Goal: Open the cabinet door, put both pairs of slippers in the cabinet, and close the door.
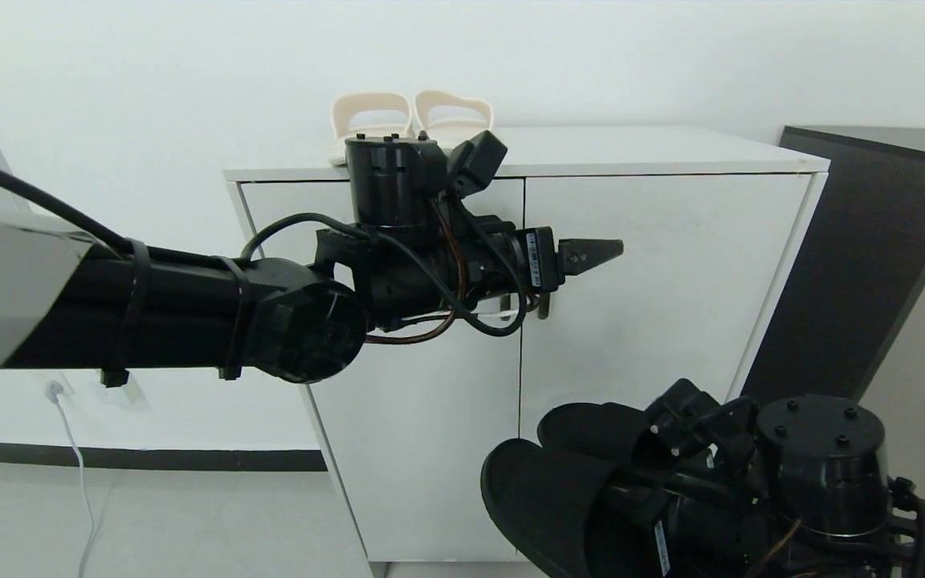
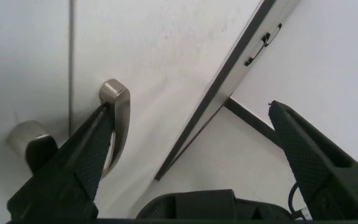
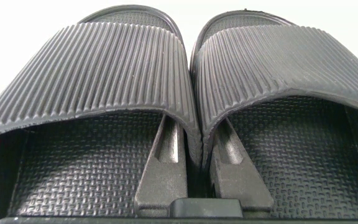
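The white cabinet (image 1: 671, 281) stands with both doors closed. A beige pair of slippers (image 1: 410, 120) rests on its top at the back left. My left gripper (image 1: 571, 277) is at the seam between the doors, open. In the left wrist view my left gripper (image 2: 190, 107) has one fingertip (image 2: 98, 134) touching the metal door handle (image 2: 120, 118), which lies just inside the jaws. Low at the right, my right gripper (image 1: 647, 474) is shut on the black pair of slippers (image 1: 559, 482). Its fingers (image 3: 163, 168) pinch the two inner straps of the black slippers (image 3: 104, 74) together.
A dark panel (image 1: 872, 257) leans along the cabinet's right side. A white cable (image 1: 77, 466) hangs from a wall socket at the lower left, above a dark baseboard stripe (image 1: 149, 459). A second handle (image 2: 27, 134) sits on the neighbouring door.
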Controlling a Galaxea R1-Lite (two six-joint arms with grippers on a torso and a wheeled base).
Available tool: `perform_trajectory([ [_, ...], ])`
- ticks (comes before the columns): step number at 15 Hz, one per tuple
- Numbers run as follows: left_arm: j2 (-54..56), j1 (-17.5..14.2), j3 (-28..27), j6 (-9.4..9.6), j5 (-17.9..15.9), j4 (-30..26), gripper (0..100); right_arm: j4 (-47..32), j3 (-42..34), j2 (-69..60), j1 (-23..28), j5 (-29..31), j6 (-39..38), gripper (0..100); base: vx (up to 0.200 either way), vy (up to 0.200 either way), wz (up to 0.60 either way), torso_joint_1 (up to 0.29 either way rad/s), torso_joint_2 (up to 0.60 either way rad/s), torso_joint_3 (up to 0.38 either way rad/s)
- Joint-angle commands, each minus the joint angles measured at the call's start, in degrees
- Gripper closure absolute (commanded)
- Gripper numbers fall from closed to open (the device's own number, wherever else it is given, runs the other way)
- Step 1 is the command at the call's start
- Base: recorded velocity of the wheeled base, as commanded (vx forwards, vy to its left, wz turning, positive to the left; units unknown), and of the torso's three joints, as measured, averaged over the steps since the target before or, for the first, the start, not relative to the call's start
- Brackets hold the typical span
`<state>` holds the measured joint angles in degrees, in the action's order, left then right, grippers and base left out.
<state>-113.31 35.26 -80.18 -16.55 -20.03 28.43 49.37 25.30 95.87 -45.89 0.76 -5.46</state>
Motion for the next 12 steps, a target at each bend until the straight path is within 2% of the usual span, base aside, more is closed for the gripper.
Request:
perform_trajectory([
  [1,-1.30,0.08,0.20,-0.14,0.08,-0.04,0,0.02,0.02,-0.15,-0.08,-0.05,0.01,100,0.000,0.000,0.00,0.000,0.00,0.000],
  [3,-1.21,0.08,0.81,-0.23,0.08,-0.04,0,0.02,0.10,-0.07,-0.08,-0.05,0.01,100,0.000,0.000,0.00,0.000,0.00,0.000],
  [4,-1.21,0.16,0.99,-0.23,0.08,-0.04,100,0.02,0.02,0.02,-0.08,-0.05,0.01,100,0.000,0.000,0.00,0.000,0.00,0.000],
  [8,-0.77,0.16,1.69,-0.32,0.08,0.05,100,-0.07,0.10,0.02,-0.26,-0.14,0.01,100,0.000,0.000,0.00,0.000,0.00,0.000],
  [12,2.57,0.60,6.70,-0.32,-0.27,0.58,100,-0.07,-0.16,0.02,-0.26,-0.23,0.01,100,0.000,0.000,0.00,0.000,0.00,0.000],
])
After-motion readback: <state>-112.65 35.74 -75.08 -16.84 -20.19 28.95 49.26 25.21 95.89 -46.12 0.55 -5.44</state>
